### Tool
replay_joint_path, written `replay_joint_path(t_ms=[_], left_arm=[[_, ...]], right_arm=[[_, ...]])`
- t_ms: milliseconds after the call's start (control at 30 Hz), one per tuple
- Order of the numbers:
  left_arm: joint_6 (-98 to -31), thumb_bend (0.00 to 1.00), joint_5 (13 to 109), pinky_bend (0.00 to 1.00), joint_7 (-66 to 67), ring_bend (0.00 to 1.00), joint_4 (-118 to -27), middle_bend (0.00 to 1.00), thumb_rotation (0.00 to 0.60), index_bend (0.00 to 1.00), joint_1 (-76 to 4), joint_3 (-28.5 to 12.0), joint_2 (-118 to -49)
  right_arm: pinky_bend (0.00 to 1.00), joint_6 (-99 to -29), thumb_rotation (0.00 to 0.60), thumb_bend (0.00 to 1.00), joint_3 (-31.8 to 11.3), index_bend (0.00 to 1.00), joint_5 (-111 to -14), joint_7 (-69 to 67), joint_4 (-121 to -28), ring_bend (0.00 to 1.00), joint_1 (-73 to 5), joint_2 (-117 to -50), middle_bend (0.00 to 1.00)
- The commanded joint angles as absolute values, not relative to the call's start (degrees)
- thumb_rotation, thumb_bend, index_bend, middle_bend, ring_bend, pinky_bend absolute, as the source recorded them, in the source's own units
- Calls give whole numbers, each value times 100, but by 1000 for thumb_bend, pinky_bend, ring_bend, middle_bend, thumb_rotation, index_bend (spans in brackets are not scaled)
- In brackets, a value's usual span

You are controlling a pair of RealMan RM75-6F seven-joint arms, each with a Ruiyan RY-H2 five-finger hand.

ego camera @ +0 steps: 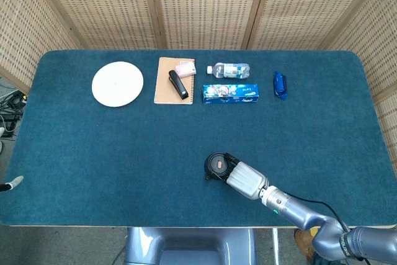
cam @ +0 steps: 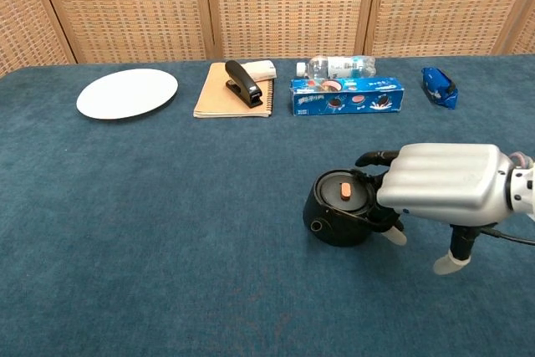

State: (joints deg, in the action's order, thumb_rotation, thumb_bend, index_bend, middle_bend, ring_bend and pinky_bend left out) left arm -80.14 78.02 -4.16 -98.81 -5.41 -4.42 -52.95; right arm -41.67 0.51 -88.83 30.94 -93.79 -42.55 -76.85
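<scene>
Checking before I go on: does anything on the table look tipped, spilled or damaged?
Only the clear plastic water bottle lies on its side at the far edge. The small black teapot stands upright, nothing spilled.

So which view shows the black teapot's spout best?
The chest view: the black teapot shows its side, the round spout opening facing the camera at lower left. The head view sees the teapot only from above, lid up, with the right hand against it.

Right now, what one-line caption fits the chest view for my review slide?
Right hand closes around the handle side of a small black teapot on a blue-covered table.
</scene>
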Motion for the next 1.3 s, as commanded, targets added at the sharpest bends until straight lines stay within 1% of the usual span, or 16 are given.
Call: replay_joint_path(t_ms=[33, 167, 267, 400, 467, 567, 633, 833, 900, 933, 967, 1067, 1133, 1167, 1200, 1300], left_arm=[[-8015, 0, 7804, 0, -442, 0, -9874, 0, 600, 0, -539, -442, -5290], [-8009, 0, 7803, 0, -480, 0, -9861, 0, 600, 0, -539, -444, -5283], [-8010, 0, 7811, 0, -503, 0, -9853, 0, 600, 0, -538, -444, -5276], [-8020, 0, 7813, 0, -535, 0, -9845, 0, 600, 0, -532, -446, -5269], [-8018, 0, 7825, 0, -542, 0, -9847, 0, 600, 0, -534, -443, -5266], [-8019, 0, 7831, 0, -539, 0, -9848, 0, 600, 0, -534, -440, -5264], [-8025, 0, 7832, 0, -541, 0, -9851, 0, 600, 0, -531, -440, -5263], [-8047, 0, 7835, 0, -593, 0, -9843, 0, 600, 0, -517, -444, -5249], [-8051, 0, 7835, 0, -614, 0, -9834, 0, 600, 0, -514, -446, -5245], [-8050, 0, 7835, 0, -622, 0, -9832, 0, 600, 0, -514, -446, -5243], [-8049, 0, 7836, 0, -634, 0, -9830, 0, 600, 0, -513, -446, -5240], [-8050, 0, 7841, 0, -656, 0, -9827, 0, 600, 0, -511, -446, -5232], [-8058, 0, 7848, 0, -673, 0, -9828, 0, 600, 0, -506, -445, -5228], [-8061, 0, 7849, 0, -678, 0, -9826, 0, 600, 0, -504, -446, -5226], [-8064, 0, 7851, 0, -694, 0, -9824, 0, 600, 0, -502, -446, -5222], [-8075, 0, 7857, 0, -732, 0, -9817, 0, 600, 0, -493, -447, -5212]], right_arm=[[0, -4195, 600, 0, 24, 677, -8830, 3179, -9368, 439, -4279, -7747, 695], [0, -4217, 600, 0, 18, 773, -8801, 3255, -9362, 492, -4304, -7807, 781], [0, -4234, 600, 0, 15, 874, -8785, 3301, -9348, 568, -4327, -7847, 855], [0, -4295, 600, 0, -6, 953, -8788, 3281, -9333, 641, -4360, -7912, 908], [0, -4415, 600, 0, -92, 992, -8854, 3133, -9354, 700, -4398, -7963, 947], [0, -4476, 600, 0, -133, 1000, -8891, 2882, -9355, 769, -4431, -7983, 990], [0, -4506, 600, 0, -174, 1000, -8890, 2741, -9362, 793, -4461, -7979, 999], [0, -4572, 593, 0, -393, 1000, -8535, 2377, -9548, 816, -4476, -7948, 1000], [0, -4571, 516, 0, -467, 1000, -8394, 2295, -9654, 832, -4494, -7911, 1000], [0, -4555, 429, 0, -494, 1000, -8324, 2270, -9703, 841, -4505, -7889, 1000], [0, -4545, 313, 0, -545, 1000, -8203, 2238, -9780, 847, -4514, -7858, 1000], [0, -4517, 91, 0, -686, 1000, -7837, 2221, -9985, 860, -4550, -7777, 1000], [0, -4514, 28, 0, -768, 1000, -7589, 2251, -10103, 867, -4573, -7729, 1000], [0, -4511, 12, 0, -792, 1000, -7511, 2262, -10139, 870, -4583, -7714, 1000], [0, -4518, 1, 0, -844, 1000, -7360, 2281, -10207, 875, -4603, -7683, 1000], [0, -4579, 0, 0, -952, 1000, -7004, 2349, -10345, 894, -4645, -7617, 1000]])
